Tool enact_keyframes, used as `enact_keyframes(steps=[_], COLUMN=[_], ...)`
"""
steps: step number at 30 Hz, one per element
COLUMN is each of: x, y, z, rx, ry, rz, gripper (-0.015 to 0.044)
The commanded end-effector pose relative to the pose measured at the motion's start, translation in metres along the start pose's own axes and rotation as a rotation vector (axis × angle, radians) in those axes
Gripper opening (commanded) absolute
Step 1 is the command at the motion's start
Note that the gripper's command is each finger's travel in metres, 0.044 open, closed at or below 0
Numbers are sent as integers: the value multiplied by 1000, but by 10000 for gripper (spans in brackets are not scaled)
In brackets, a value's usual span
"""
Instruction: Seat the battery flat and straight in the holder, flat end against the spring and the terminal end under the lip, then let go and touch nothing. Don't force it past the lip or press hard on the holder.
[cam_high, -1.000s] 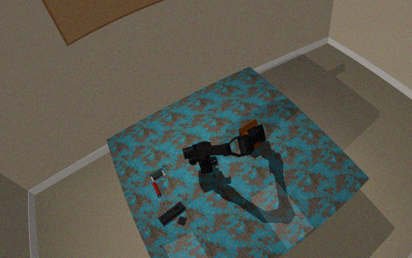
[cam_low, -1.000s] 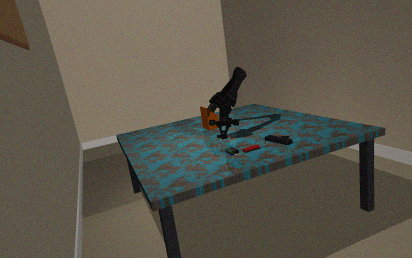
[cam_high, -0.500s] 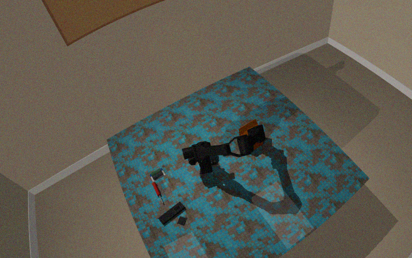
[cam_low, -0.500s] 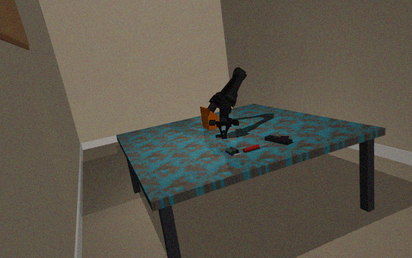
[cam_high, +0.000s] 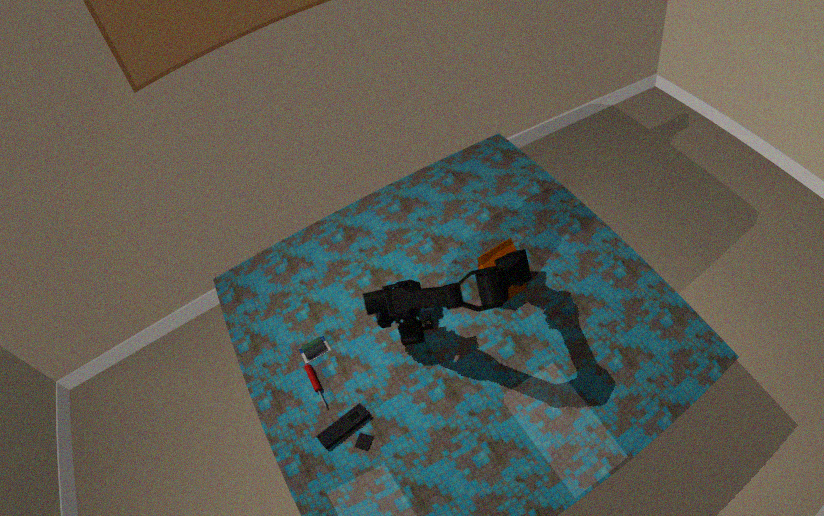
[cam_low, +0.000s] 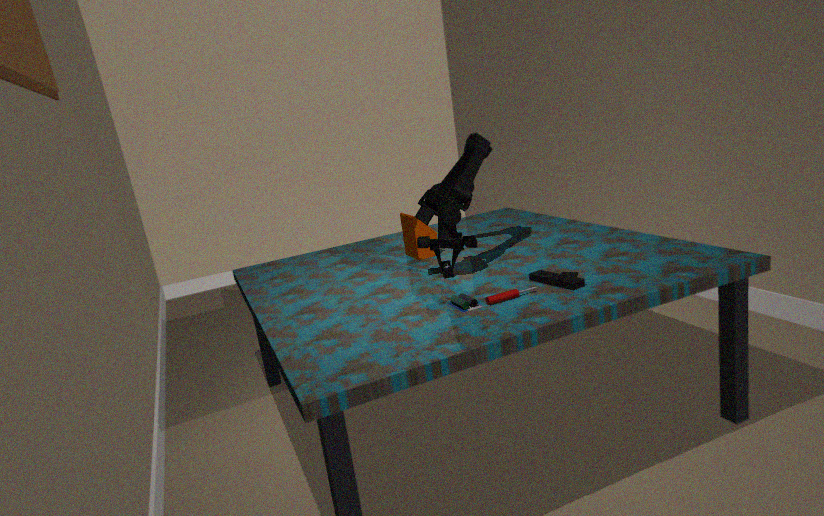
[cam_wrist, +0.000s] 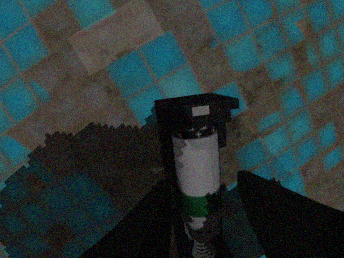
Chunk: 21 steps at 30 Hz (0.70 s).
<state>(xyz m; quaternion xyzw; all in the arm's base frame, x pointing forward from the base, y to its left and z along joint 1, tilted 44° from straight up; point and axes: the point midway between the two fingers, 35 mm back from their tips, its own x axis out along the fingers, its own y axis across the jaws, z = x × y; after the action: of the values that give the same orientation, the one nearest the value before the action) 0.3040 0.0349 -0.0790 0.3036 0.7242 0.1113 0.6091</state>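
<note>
The desk (cam_high: 389, 243) (cam_low: 364, 303) (cam_wrist: 115, 45) has a square-cornered top, patterned in turquoise and mottled brown blocks, with dark straight legs. It stands in a room of plain beige walls (cam_high: 273, 151) (cam_low: 291, 121), with a pale skirting board (cam_high: 145, 343) (cam_low: 197, 284) along the foot and a brown panel (cam_high: 194, 36) (cam_low: 24, 48) on one wall. Shadows of the black jointed arm (cam_high: 437, 295) (cam_low: 465, 173) cross the surface.

An orange angular block (cam_high: 495, 253) (cam_low: 418, 238) adjoins the arm's rear. Well apart from the claw (cam_high: 412, 332) (cam_low: 446, 267) (cam_wrist: 202, 186) lie a green piece with whitish ends (cam_high: 314, 348) (cam_low: 463, 301), a screwdriver with a rounded red handle (cam_high: 312, 378) (cam_low: 502, 296), and a matt black oblong (cam_high: 344, 426) (cam_low: 555, 279).

The battery (cam_wrist: 197, 167), a smooth white cylinder with a green band, lies lengthwise in the boxy black holder (cam_wrist: 172, 110). One end is by the raised end wall; a coiled metal spring (cam_wrist: 202, 247) shows at the other. Full seating cannot be confirmed. The claw is released, its dark fingers parted around the battery and gripping nothing
</note>
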Motion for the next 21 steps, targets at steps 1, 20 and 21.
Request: enact_keyframes(steps=[1, 20, 21], x=[-4, -76, -76], y=[0, -12, -12], z=[2, 2, 2], rx=[-7, -6, -6], ry=[-7, -8, -8], rz=[-5, -8, -8], gripper=[169, 440, 440])
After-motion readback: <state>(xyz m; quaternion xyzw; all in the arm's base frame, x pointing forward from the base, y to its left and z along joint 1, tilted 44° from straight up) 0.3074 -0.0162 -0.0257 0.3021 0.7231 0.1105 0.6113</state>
